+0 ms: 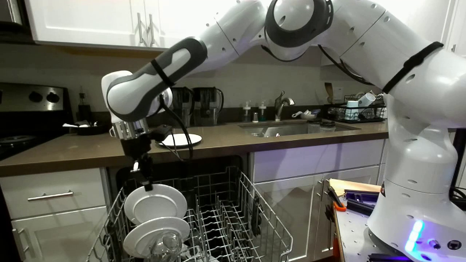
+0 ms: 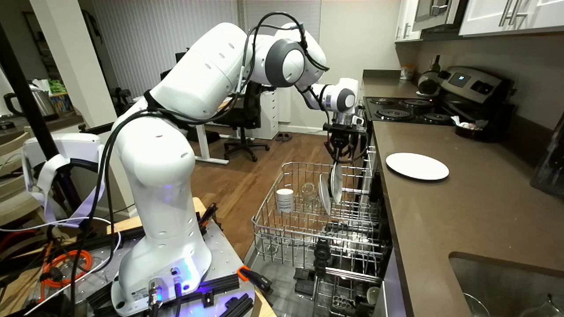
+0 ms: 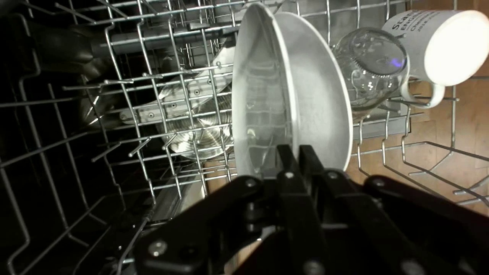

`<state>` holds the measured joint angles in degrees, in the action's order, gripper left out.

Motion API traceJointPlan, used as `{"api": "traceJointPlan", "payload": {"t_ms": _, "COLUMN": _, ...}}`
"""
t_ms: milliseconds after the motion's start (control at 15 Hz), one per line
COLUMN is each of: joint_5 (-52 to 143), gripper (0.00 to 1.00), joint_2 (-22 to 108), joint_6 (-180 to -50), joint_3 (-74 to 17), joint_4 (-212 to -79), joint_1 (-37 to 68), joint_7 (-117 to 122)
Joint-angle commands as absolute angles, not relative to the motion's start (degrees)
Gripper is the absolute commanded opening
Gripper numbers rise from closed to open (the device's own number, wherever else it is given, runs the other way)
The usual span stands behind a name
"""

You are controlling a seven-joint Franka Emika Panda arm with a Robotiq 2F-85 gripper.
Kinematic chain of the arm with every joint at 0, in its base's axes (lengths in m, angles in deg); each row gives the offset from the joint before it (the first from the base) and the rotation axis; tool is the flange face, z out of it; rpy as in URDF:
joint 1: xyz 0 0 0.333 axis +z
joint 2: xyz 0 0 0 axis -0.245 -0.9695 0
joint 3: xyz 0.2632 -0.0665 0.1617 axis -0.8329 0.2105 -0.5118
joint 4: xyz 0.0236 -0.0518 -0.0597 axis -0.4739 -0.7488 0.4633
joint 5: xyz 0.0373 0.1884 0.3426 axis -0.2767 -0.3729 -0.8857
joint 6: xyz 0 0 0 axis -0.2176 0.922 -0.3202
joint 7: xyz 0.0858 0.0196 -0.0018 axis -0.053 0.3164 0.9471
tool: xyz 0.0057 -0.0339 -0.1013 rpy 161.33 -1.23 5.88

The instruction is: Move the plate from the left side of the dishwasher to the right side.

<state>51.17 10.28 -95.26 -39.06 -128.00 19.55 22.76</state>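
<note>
Two white plates stand upright on the left side of the dishwasher's wire rack [image 1: 266, 205]. My gripper [image 1: 147, 186] points down at the top of the rear plate [image 1: 156, 208], the one nearer the counter. In the wrist view the black fingertips of the gripper [image 3: 295, 151] stand close together on both sides of the plate's [image 3: 263, 95] rim, shut on it. Right in front of it leans the second white plate [image 3: 324, 103], outside the grip. In an exterior view the held plate [image 2: 336, 182] hangs just under the gripper [image 2: 337, 159], its lower edge among the tines.
A glass jar [image 3: 376, 57] and a white mug [image 3: 414, 42] sit beside the plates. Upright tines fill the middle of the rack. The counter edge [image 1: 218, 148] overhangs the dishwasher, and a wider white dish [image 2: 417, 166] lies on that counter.
</note>
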Motion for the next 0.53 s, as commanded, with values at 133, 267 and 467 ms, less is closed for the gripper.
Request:
{"api": "traceJointPlan", "payload": {"t_ms": 133, "joint_5": 52.9, "gripper": 0.08, "joint_2": 18.0, "joint_6": -88.8, "joint_3": -37.2, "joint_4": -130.8, "joint_1": 20.4, "joint_7": 22.5}}
{"api": "traceJointPlan", "payload": {"t_ms": 267, "joint_5": 53.7, "gripper": 0.08, "joint_2": 19.9, "joint_6": -86.8, "joint_3": -36.9, "joint_4": -131.2, "joint_1": 20.6, "joint_7": 22.4}}
{"api": "traceJointPlan", "payload": {"t_ms": 467, "joint_5": 53.3, "gripper": 0.08, "joint_2": 21.6, "joint_6": -86.3, "joint_3": -36.9, "joint_4": -131.9, "joint_1": 20.3, "joint_7": 22.3}}
